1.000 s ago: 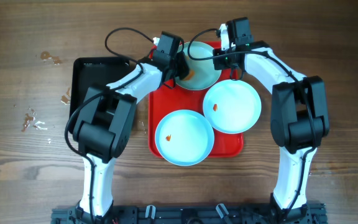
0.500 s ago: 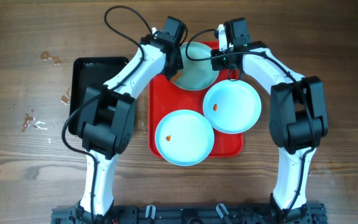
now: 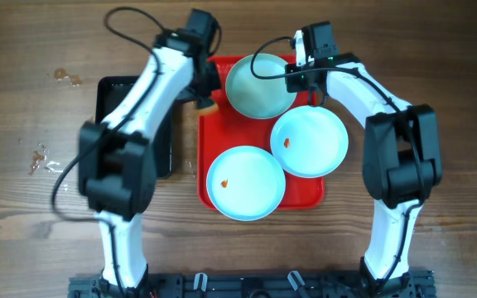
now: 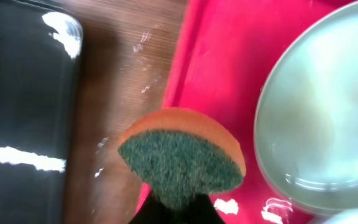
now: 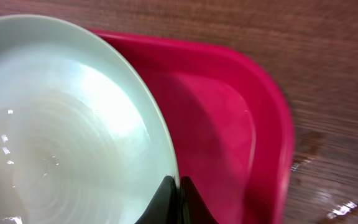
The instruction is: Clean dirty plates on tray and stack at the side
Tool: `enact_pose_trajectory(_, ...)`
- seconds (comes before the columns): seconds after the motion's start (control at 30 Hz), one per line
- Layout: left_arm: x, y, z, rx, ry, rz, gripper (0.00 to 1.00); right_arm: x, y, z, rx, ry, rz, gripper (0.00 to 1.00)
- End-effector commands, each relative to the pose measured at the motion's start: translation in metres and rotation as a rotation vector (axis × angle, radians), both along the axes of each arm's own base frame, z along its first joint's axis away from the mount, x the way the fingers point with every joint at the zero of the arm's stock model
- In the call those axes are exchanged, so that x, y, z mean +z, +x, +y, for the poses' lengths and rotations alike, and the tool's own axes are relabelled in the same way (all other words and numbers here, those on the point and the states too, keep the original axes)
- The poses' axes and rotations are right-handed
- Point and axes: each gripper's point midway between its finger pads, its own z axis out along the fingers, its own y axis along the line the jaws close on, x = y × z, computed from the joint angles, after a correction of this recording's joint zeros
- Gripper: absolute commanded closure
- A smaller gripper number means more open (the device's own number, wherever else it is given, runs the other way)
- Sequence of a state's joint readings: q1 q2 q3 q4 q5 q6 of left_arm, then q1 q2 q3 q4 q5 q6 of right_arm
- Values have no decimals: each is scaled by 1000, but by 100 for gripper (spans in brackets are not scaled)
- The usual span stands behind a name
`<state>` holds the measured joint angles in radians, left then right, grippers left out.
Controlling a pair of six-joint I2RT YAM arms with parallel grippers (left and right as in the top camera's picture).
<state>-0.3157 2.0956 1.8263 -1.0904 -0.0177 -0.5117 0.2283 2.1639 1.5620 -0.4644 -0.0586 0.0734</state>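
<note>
Brown wood grain covers the desk [image 3: 40, 215], which carries a red tray [image 3: 209, 141] in the middle and a black tray [image 3: 110, 116] just beside it on the left. Some small wet marks [image 3: 44, 159] lie on the wood further left.

Three pale blue plates are on the red tray, close together. The far plate [image 3: 259, 87] sits at the far end of the tray and its surface looks wet and glossy. The right fingers [image 5: 168, 202] are closed on the right rim of this plate, one finger on each side of the rim. In the right wrist view this edge throws a shadow on the tray floor. The right plate [image 3: 309, 142] and the near plate [image 3: 245, 184] touch each other, and each has a small orange-red smear [image 3: 286, 142].

The left fingers [image 4: 173, 211] are closed on a sponge [image 4: 179, 158], orange with a dark green scouring face. It hangs over the left rim of the red tray, near the strip of desk between the two trays, and apart from the far plate.
</note>
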Motion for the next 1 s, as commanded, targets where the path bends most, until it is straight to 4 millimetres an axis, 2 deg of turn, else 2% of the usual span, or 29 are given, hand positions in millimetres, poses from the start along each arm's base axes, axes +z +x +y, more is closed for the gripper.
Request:
enact_pose_trajectory(0.0, 66, -18, 43, 50, -6, -48, 96, 28, 0, -10, -8, -33, -42, 96)
enact_pose_trajectory(0.1, 79, -43, 86, 123, 75, 11, 96, 35, -6, -14, -14, -50, -34, 95)
enact_pose_trajectory(0.2, 81, -60, 120, 176, 119, 69, 96, 52, -9, -24, -40, -93, -52, 96)
enact_pose_trajectory(0.27, 69, -71, 137, 206, 129, 127, 96, 74, -16, -24, -40, -99, -70, 96)
enact_pose_trajectory(0.37, 36, -87, 156, 230, 140, 211, 96, 109, -22, -24, -47, -130, -133, 96)
enact_pose_trajectory(0.43, 19, -93, 163, 250, 141, 236, 96, 129, -26, -21, -25, -163, -176, 96)
enact_pose_trajectory(0.47, 3, -99, 169, 267, 140, 255, 96, 138, -29, -19, -19, -185, -197, 96)
enact_pose_trajectory(0.57, -36, -112, 184, 308, 135, 274, 96, 150, -36, -12, 13, -304, -234, 96)
enact_pose_trajectory(0.63, -49, -113, 187, 320, 133, 263, 96, 155, -40, -12, 15, -429, -260, 96)
enact_pose_trajectory(0.77, -58, -106, 188, 296, 133, 222, 96, 177, -48, 5, 38, -662, -351, 96)
enact_pose_trajectory(0.97, -58, -103, 188, 297, 132, 209, 96, 197, -68, 38, 56, -804, -439, 96)
